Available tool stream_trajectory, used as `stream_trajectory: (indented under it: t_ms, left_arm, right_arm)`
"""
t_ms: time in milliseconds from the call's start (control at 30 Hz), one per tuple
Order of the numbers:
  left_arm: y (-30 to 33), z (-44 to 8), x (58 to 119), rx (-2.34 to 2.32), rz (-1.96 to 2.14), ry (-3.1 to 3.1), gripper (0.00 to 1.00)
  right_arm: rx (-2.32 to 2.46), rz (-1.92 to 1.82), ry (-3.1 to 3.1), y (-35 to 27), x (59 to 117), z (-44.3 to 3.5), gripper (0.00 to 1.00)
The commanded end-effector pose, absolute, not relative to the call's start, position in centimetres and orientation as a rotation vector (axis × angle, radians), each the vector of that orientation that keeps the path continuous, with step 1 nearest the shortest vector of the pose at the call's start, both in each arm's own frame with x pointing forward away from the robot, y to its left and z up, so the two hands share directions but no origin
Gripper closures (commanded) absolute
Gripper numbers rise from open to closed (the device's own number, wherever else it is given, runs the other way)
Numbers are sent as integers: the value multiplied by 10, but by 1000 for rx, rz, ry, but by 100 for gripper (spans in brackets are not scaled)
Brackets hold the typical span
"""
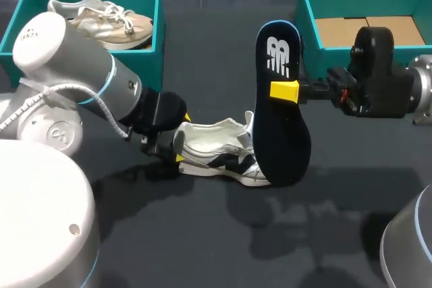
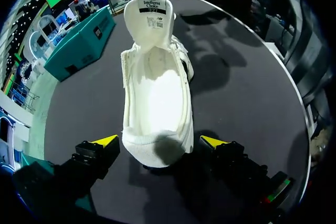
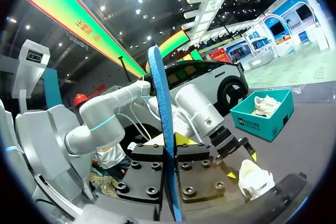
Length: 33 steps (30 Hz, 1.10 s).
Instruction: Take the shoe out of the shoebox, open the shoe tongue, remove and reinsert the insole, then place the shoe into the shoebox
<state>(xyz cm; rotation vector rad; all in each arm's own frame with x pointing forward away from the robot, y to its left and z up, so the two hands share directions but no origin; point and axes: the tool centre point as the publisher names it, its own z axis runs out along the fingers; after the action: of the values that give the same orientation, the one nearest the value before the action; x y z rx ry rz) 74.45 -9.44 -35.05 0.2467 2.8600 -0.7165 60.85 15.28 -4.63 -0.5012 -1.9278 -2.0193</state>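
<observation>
Table (image 1: 202, 247): shoe (image 1: 216, 153) lies mid-table between the boxes, tongue up. Insole (image 1: 280, 112) hangs upright in the air, pinched by right gripper (image 1: 284, 90). Left gripper (image 2: 160, 141) jaws wide, straddling heel, gaps both sides.
</observation>
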Motion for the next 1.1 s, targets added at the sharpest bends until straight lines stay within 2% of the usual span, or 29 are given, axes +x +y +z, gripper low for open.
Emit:
stream_trajectory:
  t_ms: [33,567,733,1100]
  left_arm:
    - [-98,-345,742,226,-541,2889,0]
    - [-111,-340,751,298,-358,2955,0]
    - [-114,-325,751,312,-385,2955,0]
    - [-163,-307,761,440,-366,2933,0]
  right_arm:
    - [-504,-2018,-1928,155,609,-47,100]
    - [-504,-2018,-1928,155,609,-47,100]
    - [-504,-2018,-1928,155,609,-47,100]
    - [-504,-2018,-1928,155,609,-47,100]
